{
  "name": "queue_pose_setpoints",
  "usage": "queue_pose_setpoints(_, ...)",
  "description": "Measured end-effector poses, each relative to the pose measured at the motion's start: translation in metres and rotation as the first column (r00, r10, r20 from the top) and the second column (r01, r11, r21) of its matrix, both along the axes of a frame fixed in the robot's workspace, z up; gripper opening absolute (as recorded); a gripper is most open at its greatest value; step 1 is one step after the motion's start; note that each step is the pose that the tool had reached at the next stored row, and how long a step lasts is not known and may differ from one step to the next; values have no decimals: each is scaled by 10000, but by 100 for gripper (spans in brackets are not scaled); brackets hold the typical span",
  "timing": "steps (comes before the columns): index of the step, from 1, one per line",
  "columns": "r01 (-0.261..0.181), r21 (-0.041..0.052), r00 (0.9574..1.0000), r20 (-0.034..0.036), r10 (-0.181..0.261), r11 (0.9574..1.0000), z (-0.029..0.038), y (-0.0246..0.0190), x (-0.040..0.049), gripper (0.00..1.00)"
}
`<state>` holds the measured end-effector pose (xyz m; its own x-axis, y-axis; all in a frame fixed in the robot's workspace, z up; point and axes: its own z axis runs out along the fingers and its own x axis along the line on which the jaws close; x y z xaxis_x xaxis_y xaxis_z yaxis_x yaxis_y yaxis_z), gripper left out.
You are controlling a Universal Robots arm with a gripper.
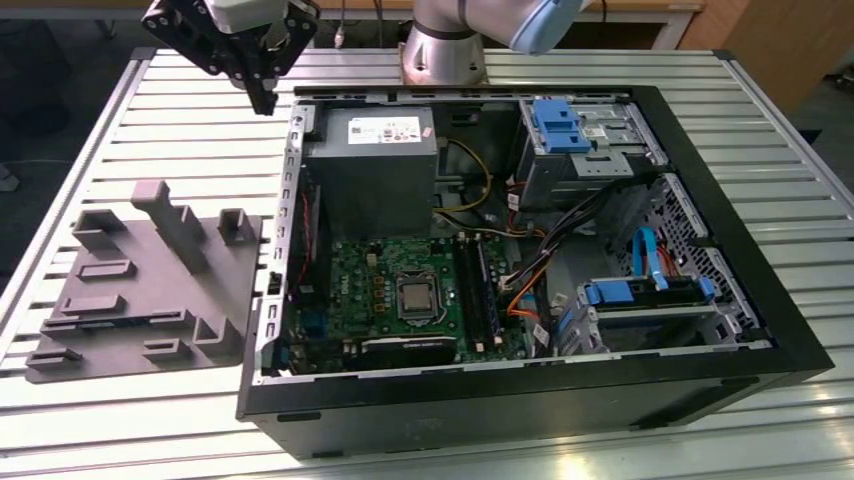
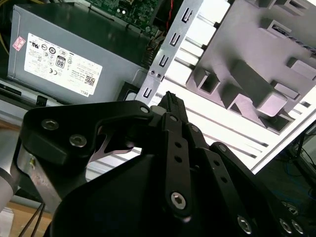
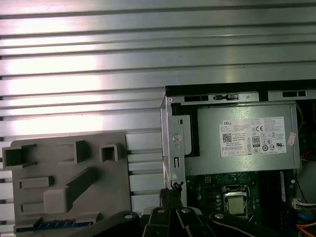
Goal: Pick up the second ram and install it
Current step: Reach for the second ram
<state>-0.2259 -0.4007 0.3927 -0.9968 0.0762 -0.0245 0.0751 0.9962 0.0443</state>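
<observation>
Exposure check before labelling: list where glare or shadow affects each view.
First wrist view: strong glare bands across the slatted table. Second wrist view: slats between the computer case and grey tray wash out white; gripper is dark. Exterior view: even light, case interior shadowed.

In the exterior view, even overhead light is cast: the table (image 1: 120,110) is rendered bright, while the interior of the computer case (image 1: 467,410) is shaded. In both wrist views, white glare is burned into the table (image 3: 98,64) (image 2: 197,123). In the second wrist view, the gripper (image 2: 170,98) is underexposed.
</observation>
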Motion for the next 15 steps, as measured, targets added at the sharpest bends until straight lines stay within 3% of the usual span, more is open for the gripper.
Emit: queue_pose_setpoints(15, 0, 1, 10000, 1, 0, 10000, -1, -8, -123, 11)
